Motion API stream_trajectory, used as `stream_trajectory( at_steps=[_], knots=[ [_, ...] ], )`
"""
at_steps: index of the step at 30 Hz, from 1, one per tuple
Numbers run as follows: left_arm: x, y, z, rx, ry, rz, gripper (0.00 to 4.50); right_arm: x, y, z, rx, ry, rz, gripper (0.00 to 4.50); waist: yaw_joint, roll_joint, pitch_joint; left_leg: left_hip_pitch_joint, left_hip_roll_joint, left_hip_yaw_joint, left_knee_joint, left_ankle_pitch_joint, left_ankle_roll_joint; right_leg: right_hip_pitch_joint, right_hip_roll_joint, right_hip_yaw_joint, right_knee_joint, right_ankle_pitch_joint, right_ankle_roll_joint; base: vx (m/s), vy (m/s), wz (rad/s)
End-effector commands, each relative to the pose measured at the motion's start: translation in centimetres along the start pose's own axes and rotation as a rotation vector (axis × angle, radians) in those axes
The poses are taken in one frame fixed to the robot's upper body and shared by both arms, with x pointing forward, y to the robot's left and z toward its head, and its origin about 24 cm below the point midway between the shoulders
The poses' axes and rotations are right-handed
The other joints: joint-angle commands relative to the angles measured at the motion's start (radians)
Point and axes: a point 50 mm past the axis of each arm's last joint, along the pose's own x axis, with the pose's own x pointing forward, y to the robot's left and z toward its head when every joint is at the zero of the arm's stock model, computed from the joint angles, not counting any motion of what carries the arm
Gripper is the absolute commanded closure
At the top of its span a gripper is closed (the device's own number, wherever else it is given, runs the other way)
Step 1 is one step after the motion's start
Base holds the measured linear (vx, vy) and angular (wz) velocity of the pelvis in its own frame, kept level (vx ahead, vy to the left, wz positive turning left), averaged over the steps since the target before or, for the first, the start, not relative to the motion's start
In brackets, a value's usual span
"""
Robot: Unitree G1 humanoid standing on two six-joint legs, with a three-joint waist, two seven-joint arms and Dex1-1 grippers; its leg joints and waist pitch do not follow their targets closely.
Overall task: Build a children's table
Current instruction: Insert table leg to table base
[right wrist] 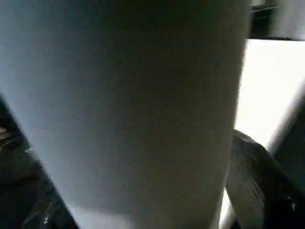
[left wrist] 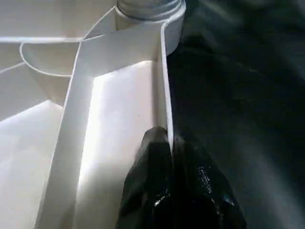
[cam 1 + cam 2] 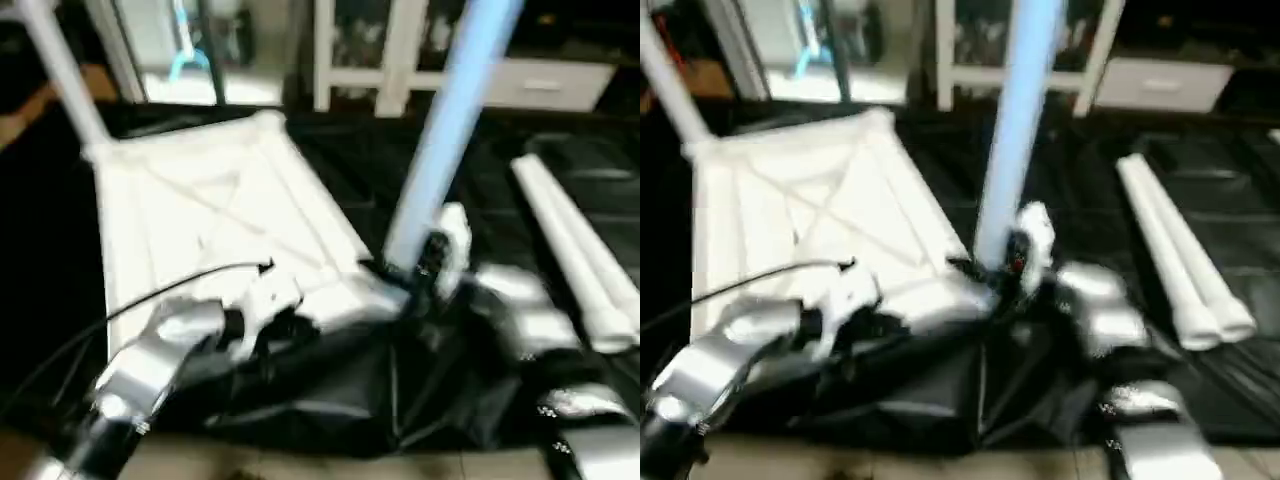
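Tabletop [image 3: 215, 215] lies upside down on a black sheet [image 3: 470, 180], its X-ribs facing up. One leg [image 3: 448, 130] stands upright in the near corner socket on the right-hand side, and another leg [image 3: 60, 70] rises from the far left corner. Two loose legs [image 3: 580, 255] lie side by side on the sheet to the right, well apart from the tabletop. The left gripper [image 2: 170, 143] has its fingers pressed together on the tabletop's thin side wall — one finger [image 2: 150, 181] inside the rim, the other outside over the sheet. The right gripper [image 3: 432, 262] sits at the base of the near leg, just above the socket; in its wrist view the leg is close against the camera with one finger [image 1: 255, 181] beside it — whether it grips the leg or stands apart from it, I cannot tell.
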Motion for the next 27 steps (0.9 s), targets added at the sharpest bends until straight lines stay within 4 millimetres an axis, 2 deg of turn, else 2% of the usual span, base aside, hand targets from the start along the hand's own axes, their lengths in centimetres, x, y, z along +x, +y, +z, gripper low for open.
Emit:
stream_trajectory(
  at_steps=[1, 2, 3, 6, 8, 13, 20, 27],
  knots=[
    [-1.0, -0.49, -0.95, -0.038, 0.004, -0.086, 4.5, -4.55, -1.9, 1.82, -0.018, -0.032, -0.146, 1.59, -0.001, 0.0, -0.073, 0.051, 0.009, 0.002, -0.039, 0.123, 0.136, 0.041, -0.031, 0.013, -0.028, 0.47, -0.27, 0.0, 0.0, 0.0],
    [-1.08, -0.36, -0.96, -0.034, 0.004, -0.078, 4.5, -4.71, -1.97, 1.75, -0.02, -0.028, -0.148, 1.59, -0.002, -0.001, -0.071, 0.05, 0.009, 0.002, -0.042, 0.101, 0.129, 0.042, -0.033, 0.014, -0.031, 0.443, -0.271, 0.0, 0.0, 0.0],
    [-1.09, -0.34, -0.96, -0.034, 0.004, -0.076, 4.5, -4.74, -1.98, 1.74, -0.02, -0.027, -0.149, 1.82, -0.002, -0.001, -0.069, 0.051, 0.01, 0.002, -0.045, 0.067, 0.116, 0.042, -0.036, 0.016, -0.035, 0.396, -0.274, 0.0, 0.0, 0.0],
    [-1.19, -0.12, -0.92, -0.02, 0.002, -0.068, 4.5, -4.5, -2.05, 1.43, -0.004, -0.038, -0.151, 2.0, -0.005, -0.001, -0.065, 0.05, 0.009, 0.002, -0.049, 0.027, 0.097, 0.042, -0.037, 0.02, -0.04, 0.332, -0.279, 0.0, 0.0, 0.0],
    [-1.19, -0.12, -0.95, -0.018, 0.003, -0.068, 4.5, -4.33, -2.01, 1.31, -0.007, -0.034, -0.151, 2.18, -0.006, -0.001, -0.067, 0.049, 0.008, 0.001, -0.047, 0.043, 0.098, 0.043, -0.036, 0.02, -0.037, 0.35, -0.279, 0.0, 0.0, 0.0],
    [-1.19, -0.12, -0.95, -0.018, 0.003, -0.068, 4.5, -4.33, -2.01, 1.31, -0.007, -0.034, -0.151, 2.42, -0.005, -0.002, -0.073, 0.046, 0.004, 0.001, -0.038, 0.119, 0.129, 0.046, -0.033, 0.019, -0.027, 0.458, -0.277, 0.0, 0.0, 0.0],
    [-1.19, -0.12, -0.95, -0.018, 0.003, -0.068, 4.5, -4.33, -2.01, 1.31, -0.007, -0.034, -0.151, 2.46, -0.004, 0.0, -0.072, 0.048, 0.006, 0.001, -0.039, 0.102, 0.127, 0.044, -0.033, 0.018, -0.028, 0.426, -0.278, 0.0, 0.0, 0.0],
    [-1.19, -0.12, -0.95, -0.018, 0.003, -0.068, 4.5, -4.33, -2.01, 1.31, -0.007, -0.034, -0.151, 2.48, -0.004, -0.001, -0.073, 0.047, 0.005, 0.0, -0.038, 0.115, 0.132, 0.044, -0.032, 0.017, -0.027, 0.434, -0.28, 0.0, 0.0, 0.0]
  ],
)
